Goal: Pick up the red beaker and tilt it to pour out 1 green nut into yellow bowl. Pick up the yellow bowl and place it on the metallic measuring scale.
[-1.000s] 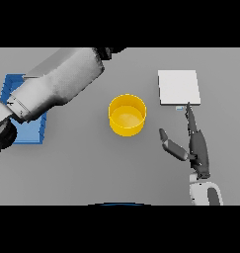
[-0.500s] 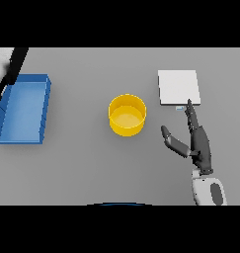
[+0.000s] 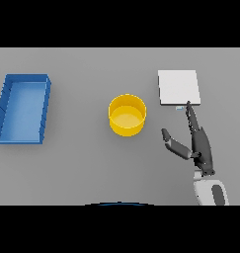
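The yellow bowl (image 3: pixel 127 115) stands upright in the middle of the grey table. I cannot make out anything inside it. To its upper right lies the flat, pale metallic measuring scale (image 3: pixel 178 87). My right hand (image 3: pixel 199 144) is open just right of the bowl, fingers straight and pointing at the scale's near edge, thumb spread toward the bowl. It touches neither the bowl nor the scale. The red beaker does not appear in this view. My left hand is out of sight.
A blue tray (image 3: pixel 23 108) with raised walls sits at the left side of the table, nothing visible in it.
My left arm, which lay over the blue tray, has drawn back out of view to the left. My right hand has stayed in about the same place.
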Tool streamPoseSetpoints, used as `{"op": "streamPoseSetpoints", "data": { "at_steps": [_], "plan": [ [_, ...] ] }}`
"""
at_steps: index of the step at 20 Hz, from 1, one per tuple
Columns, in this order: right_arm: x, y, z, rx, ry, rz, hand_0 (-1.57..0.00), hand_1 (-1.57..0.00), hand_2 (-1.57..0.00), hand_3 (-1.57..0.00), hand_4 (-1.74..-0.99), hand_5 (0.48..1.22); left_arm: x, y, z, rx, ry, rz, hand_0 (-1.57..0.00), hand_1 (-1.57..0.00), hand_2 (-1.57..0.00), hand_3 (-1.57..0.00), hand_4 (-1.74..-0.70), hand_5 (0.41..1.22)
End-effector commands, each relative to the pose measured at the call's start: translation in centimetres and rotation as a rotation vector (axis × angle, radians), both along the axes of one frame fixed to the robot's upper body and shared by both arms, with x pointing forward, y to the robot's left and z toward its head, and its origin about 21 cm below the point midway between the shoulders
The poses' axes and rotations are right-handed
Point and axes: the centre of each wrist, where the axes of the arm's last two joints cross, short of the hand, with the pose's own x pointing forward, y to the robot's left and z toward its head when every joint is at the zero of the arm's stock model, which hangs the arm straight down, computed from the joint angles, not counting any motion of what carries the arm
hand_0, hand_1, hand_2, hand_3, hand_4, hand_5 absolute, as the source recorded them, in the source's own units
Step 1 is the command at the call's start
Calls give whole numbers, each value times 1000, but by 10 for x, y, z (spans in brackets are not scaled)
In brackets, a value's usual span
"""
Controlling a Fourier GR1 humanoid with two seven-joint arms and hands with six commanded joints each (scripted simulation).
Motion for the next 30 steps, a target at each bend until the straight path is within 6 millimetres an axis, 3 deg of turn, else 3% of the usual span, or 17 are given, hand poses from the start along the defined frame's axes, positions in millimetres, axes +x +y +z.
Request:
{"op": "streamPoseSetpoints", "data": {
  "at_steps": [1,6,10,13,16,18,19,20,21,22,23,25,27,30],
  "plan": [
    [1,-1,0,-5,2,5,1,1,1,1,-1209,620,-7,6,-11,-47,2,46,-1571,-1571,-1570,-1451,-1740,1221],
    [1,5,-2,-27,10,26,1,1,1,1,-1206,657,-51,14,-69,-183,30,159,-1571,-1571,-1571,-1450,-1741,1221],
    [3,5,1,-24,9,25,1,1,1,1,-1218,664,-83,16,-104,-251,71,229,-1571,-1571,-1571,-1450,-1741,1221],
    [3,4,0,-32,11,24,1,1,1,1,-1217,666,-94,13,-121,-279,86,250,-1571,-1571,-1571,-1509,-1741,1221],
    [-2,3,0,-34,-5,24,1,1,1,1,-1207,665,-99,13,-128,-279,104,275,-1571,-1571,-1571,-1539,-1741,1117],
    [0,2,2,-26,-5,27,1,1,1,1,-1205,664,-101,11,-134,-262,136,285,-1571,-1571,-1571,-1551,-1741,967],
    [-1,4,1,-29,-8,30,1,1,1,1,-1202,667,-102,12,-134,-246,152,275,-1571,-1571,-1571,-1555,-1667,908],
    [-5,4,0,-30,-11,32,1,1,1,1,-1197,664,-103,10,-134,-237,184,251,-1571,-1571,-1571,-1503,-1530,865],
    [-2,5,2,-21,-8,25,1,1,1,1,-1192,663,-107,10,-135,-237,214,218,-1564,-1449,-1432,-1362,-1374,830],
    [-2,3,2,-19,-3,26,1,1,1,1,-1188,663,-109,11,-133,-250,262,192,-1457,-1180,-1187,-1129,-1229,803],
    [-2,5,-1,-25,5,19,1,1,1,1,-1187,664,-111,12,-128,-261,304,174,-1166,-944,-959,-903,-1120,778],
    [-4,3,-2,-34,3,21,1,1,1,1,-1181,665,-116,14,-125,-254,374,143,-746,-604,-613,-577,-968,740],
    [-5,4,2,-41,-3,24,1,1,1,1,-1184,667,-117,16,-119,-241,395,121,-477,-386,-392,-369,-878,710],
    [-6,7,-6,-40,12,18,1,1,1,1,-1187,666,-114,18,-116,-260,404,111,-244,-197,-200,-189,-815,684]
  ]
}}
